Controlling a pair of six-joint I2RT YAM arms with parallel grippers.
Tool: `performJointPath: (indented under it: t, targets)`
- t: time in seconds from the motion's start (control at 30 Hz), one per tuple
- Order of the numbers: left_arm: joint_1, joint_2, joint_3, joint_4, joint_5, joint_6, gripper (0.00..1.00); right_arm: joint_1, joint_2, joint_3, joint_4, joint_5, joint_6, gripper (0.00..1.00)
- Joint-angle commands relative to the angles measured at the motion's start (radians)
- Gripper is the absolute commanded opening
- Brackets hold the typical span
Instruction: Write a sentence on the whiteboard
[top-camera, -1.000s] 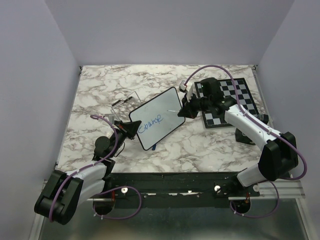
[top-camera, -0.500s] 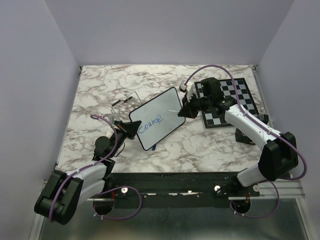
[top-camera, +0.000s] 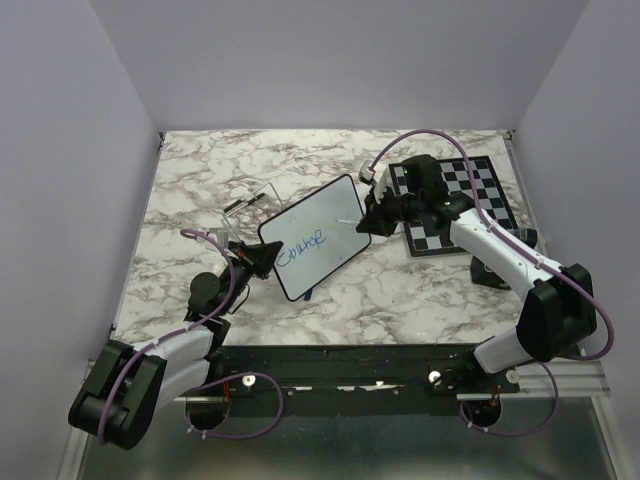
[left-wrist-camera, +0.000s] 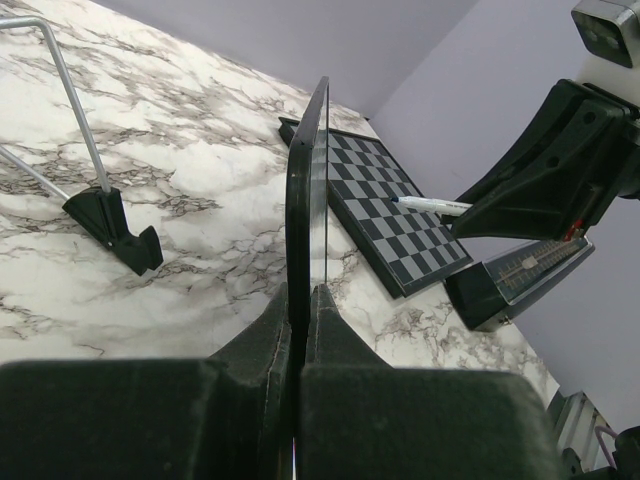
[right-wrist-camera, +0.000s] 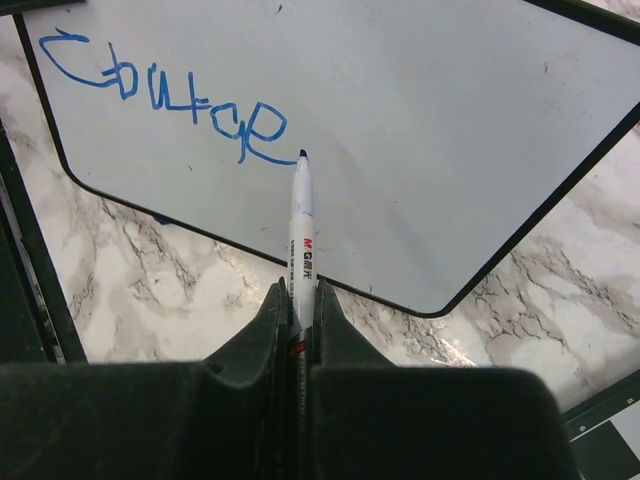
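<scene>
Gripping, right gripper (right-wrist-camera: 300, 292): jaws clamped on the barrel of the marker (right-wrist-camera: 301, 215), with the tip pointing away from the wrist.
Gripping, left gripper (left-wrist-camera: 300, 300): jaws pinched on the near edge of the whiteboard (right-wrist-camera: 430, 110), which is held tilted up off the table (top-camera: 200, 170).
Marker tip: at the tail of the last blue letter; I can't tell whether it touches.
Sentence (right-wrist-camera: 165, 95): only one uneven blue word so far, on the board's left part. The rest of the face is blank, so the task looks early.
Risk, board: it is held at one edge only. Pen pressure far from that edge could swing or slip it in the jaws and smear the stroke.
Risk, marker: the barrel is thin and the grip short. A side load could twist it, so the letters drift or skip.
Risk, layout: the word slants, so the next words may run off the edge.
Clearest in the right wrist view: the lettering and the tip's place on the face.
Left wrist view only: the board edge-on.
Top view only: both arms at once, with the board between them and the chessboard (top-camera: 470, 200) under the right arm.
</scene>
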Motion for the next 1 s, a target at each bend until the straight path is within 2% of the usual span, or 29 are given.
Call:
performJointPath:
  t: [0.0, 0.77, 0.97]
  targets:
    - [-0.009, -0.010, -0.029, -0.001, 0.022, 0.017, 0.00, -0.005, 0.005, -0.014, 0.006, -0.032, -0.017, 0.01]
    - [-0.009, 0.003, -0.007, -0.016, 0.035, 0.023, 0.00, -0.007, 0.007, 0.013, -0.025, 0.009, -0.088, 0.01]
    - [-0.009, 0.043, -0.004, 0.016, 0.035, 0.014, 0.00, -0.007, 0.013, 0.013, 0.044, 0.052, -0.056, 0.01]
